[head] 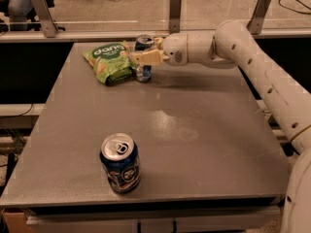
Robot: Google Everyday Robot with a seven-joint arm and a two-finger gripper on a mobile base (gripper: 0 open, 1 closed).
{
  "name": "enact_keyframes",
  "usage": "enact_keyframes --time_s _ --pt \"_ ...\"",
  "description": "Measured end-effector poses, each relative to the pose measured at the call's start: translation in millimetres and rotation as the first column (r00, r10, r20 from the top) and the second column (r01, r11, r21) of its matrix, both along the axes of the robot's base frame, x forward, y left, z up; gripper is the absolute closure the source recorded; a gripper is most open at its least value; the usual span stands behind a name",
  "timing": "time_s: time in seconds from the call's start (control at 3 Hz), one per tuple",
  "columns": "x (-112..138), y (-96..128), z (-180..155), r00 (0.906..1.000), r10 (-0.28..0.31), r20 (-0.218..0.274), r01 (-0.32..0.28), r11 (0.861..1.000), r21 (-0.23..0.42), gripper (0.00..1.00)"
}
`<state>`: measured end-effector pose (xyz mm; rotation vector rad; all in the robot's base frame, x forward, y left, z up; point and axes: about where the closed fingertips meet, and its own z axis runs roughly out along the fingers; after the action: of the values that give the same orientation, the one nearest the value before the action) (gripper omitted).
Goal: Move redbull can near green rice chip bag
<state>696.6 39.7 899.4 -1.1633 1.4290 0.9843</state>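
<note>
The redbull can [143, 73], slim with a silver top, stands upright at the far middle of the grey table [204, 125]. It is right beside the right edge of the green rice chip bag [108, 61], which lies flat with white "dang" lettering. My gripper [141, 57] reaches in from the right and is opening around the can's middle. One cream finger [148, 58] crosses the front of the can. The can's base is at or just above the table top.
A wider, shorter dark-blue can [120, 163] stands near the table's front edge, left of centre. My white arm [252, 62] spans the right side of the table. Metal posts [175, 9] and a rail run behind the far edge.
</note>
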Motion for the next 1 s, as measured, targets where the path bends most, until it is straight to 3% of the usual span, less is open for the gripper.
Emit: enact_keyframes --time_s 0.33,0.67,1.0 --pt "0.2 0.2 -2.4 1.0000 0.002 -0.005 -0.002 1.000 0.007 0.14" --pt "-1.2 0.1 -3.2 0.9999 0.010 -0.008 -0.010 1.000 0.014 0.00" --pt "-4.4 -0.3 0.5 0.9996 0.030 0.003 -0.030 1.000 0.008 0.00"
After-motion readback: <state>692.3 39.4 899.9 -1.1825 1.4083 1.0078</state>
